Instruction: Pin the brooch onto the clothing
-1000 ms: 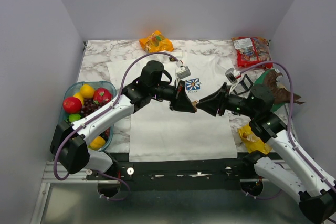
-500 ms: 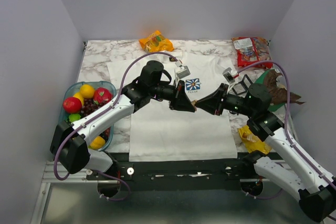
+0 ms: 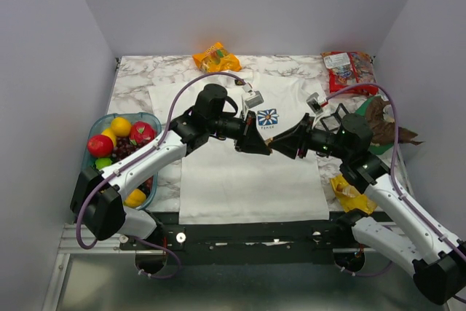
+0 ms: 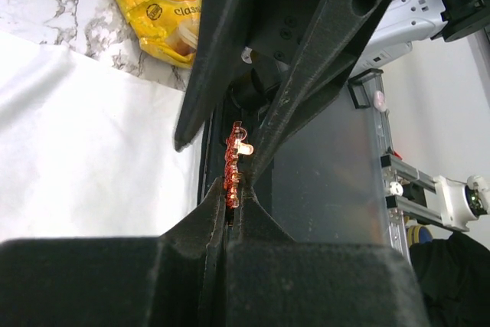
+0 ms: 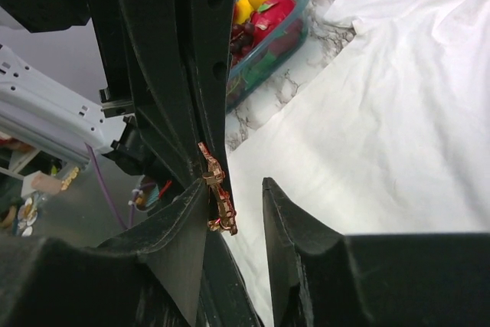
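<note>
The white T-shirt lies flat on the marble table, its daisy print on the chest. My left gripper hovers over the shirt's middle, shut on the tiny orange-red brooch, which stands edge-on out of the fingertips. My right gripper meets it tip to tip and is open. In the right wrist view the brooch sits between my right fingers, against the left one, with a gap to the other. The shirt also shows in both wrist views.
A clear tub of fruit stands at the left and also shows in the right wrist view. An orange snack bag and a red bag lie at the back. A yellow chip bag and a brown-green item lie at the right.
My right gripper has barely moved, and its open fingers are still at the brooch. The left arm has stayed put.
</note>
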